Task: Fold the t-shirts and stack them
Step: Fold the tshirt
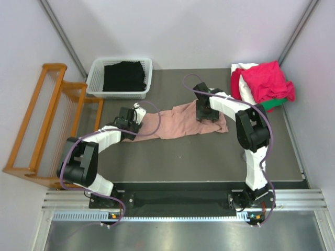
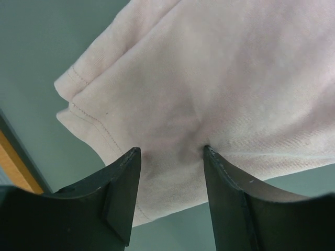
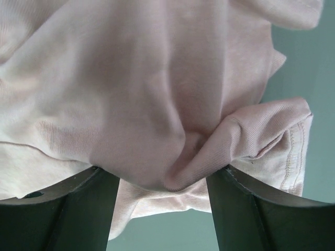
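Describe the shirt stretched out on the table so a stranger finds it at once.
In the middle of the dark table lies the dusty-pink t-shirt, stretched out long. Its neighbours, crimson, white and green, sit in a heap in the far right corner.

The dusty-pink t-shirt is soft, matt knit cloth, finely ribbed up close, with stitched hems. The table has a dark, smooth, matt top. The fingers of the left pincer and those of the right pincer look like smooth, matt black plastic. The basket is white plastic lattice, and the black cloth in it is matt. The rack is orange varnished wood. The crimson t-shirt is matt cloth. The front rail is silvery metal with a dull sheen.
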Controlling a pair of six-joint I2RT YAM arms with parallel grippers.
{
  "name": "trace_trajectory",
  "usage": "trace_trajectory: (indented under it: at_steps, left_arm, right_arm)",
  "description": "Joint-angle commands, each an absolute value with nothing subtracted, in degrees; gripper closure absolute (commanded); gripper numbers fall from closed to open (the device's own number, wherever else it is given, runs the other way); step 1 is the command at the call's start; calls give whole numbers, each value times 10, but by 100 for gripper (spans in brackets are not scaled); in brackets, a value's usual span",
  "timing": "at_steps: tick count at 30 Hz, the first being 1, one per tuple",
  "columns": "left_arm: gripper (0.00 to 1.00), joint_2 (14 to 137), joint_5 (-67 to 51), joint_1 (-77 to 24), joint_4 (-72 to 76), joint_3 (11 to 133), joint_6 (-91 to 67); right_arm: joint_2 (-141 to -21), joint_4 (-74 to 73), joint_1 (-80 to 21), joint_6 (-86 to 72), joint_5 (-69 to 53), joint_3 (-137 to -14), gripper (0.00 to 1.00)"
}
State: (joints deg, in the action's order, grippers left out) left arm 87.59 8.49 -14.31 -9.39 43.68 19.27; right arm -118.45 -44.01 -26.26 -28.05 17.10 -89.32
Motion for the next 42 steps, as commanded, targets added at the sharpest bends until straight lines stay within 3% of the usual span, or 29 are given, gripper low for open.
trace_trajectory:
  at_steps: [1, 16, 31, 42]
  left_arm:
    - [45, 886, 117, -159, -100, 404, 228]
    - [46, 877, 93, -279, -295, 442, 260]
    - [50, 880, 91, -469, -364, 435, 202]
    - [52, 914, 40, -576, -417, 517, 168]
  right_arm:
    - [-1204, -432, -243, -277, 162, -949, 35]
    - [-1233, -444, -201, -276, 159, -1015, 35]
    - [-1263, -446, -178, -265, 137, -1052, 35]
    - [-1353, -465, -169, -229, 98, -1214, 34]
